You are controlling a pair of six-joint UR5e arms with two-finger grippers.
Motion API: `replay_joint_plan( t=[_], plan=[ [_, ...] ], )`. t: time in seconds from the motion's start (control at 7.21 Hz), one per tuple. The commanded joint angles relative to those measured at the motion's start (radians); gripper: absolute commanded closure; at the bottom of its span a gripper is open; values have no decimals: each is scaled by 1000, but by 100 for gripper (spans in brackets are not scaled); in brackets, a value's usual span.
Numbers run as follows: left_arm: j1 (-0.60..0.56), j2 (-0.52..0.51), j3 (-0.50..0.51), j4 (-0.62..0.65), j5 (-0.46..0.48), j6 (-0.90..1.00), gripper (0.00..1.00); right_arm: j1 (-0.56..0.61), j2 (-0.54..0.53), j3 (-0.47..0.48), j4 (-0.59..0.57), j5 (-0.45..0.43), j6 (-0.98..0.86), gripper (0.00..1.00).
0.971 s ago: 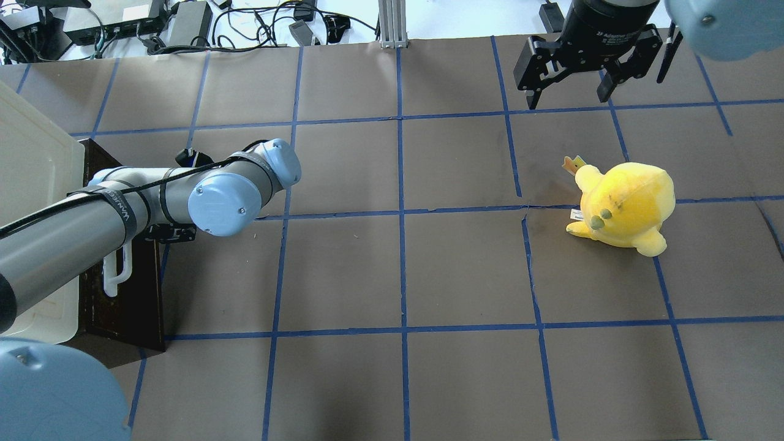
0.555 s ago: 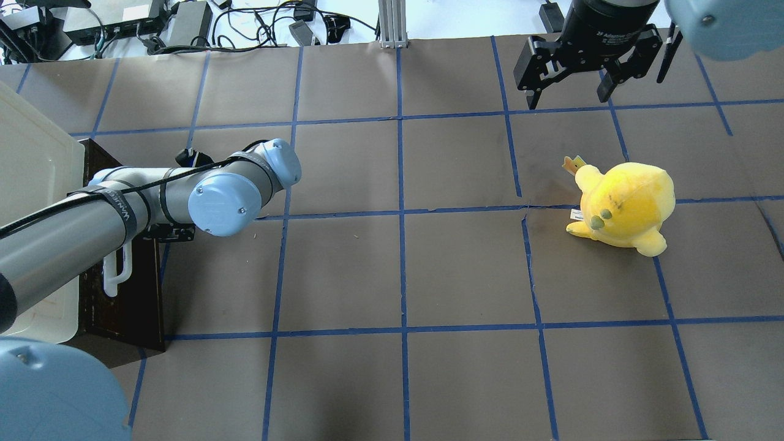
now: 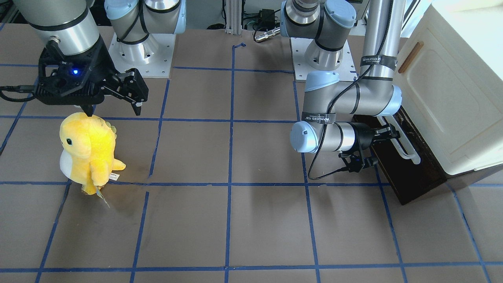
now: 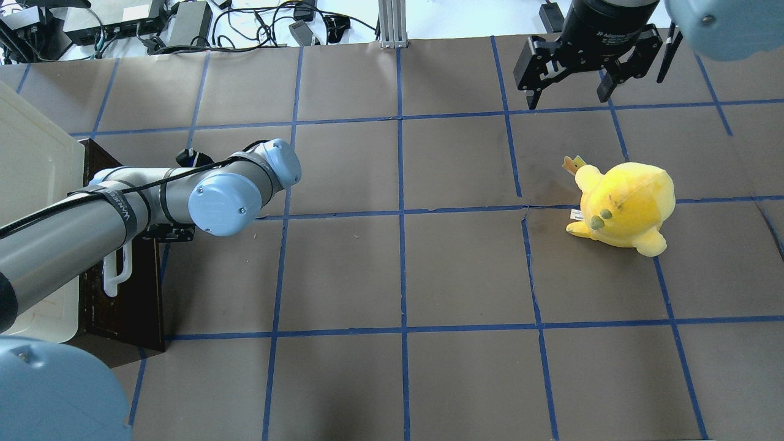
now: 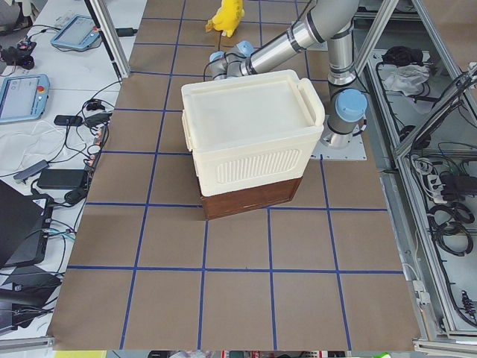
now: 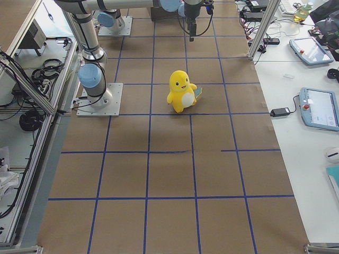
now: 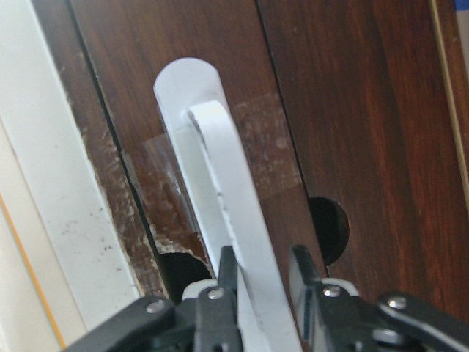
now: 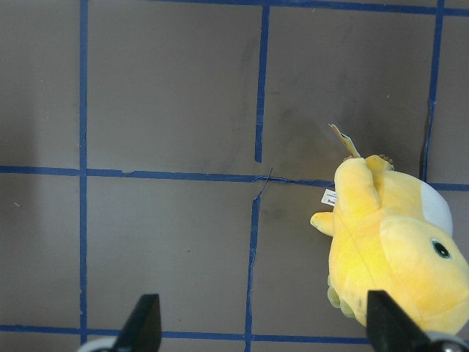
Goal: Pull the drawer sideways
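Observation:
The drawer (image 4: 125,300) has a dark brown wooden front and a long white bar handle (image 4: 116,272). It sits at the bottom of a cream-white cabinet (image 4: 30,159) at the table's left end. My left gripper (image 7: 264,264) is closing on the handle (image 7: 220,183), one finger on each side of the white bar. In the front-facing view my left gripper (image 3: 387,131) meets the handle (image 3: 406,151) on the drawer front (image 3: 412,177). My right gripper (image 4: 569,92) is open and empty, hanging above the table's far right.
A yellow plush toy (image 4: 625,205) stands on the brown paper, right of centre, just nearer than the right gripper. It also shows in the right wrist view (image 8: 388,242). The cabinet door (image 3: 452,98) with its small wooden handle is above the drawer.

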Motion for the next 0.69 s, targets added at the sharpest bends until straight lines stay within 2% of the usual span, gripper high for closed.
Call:
replay_joint_plan(
  t=[0.0,0.28,0.55],
  plan=[
    [0,1,3,0,0,9,70,0,0,0,0,0,0,0],
    [0,3,3,0,0,23,84,0,0,0,0,0,0,0],
    [0,1,3,0,-1,23,84,0,0,0,0,0,-2,0]
  ],
)
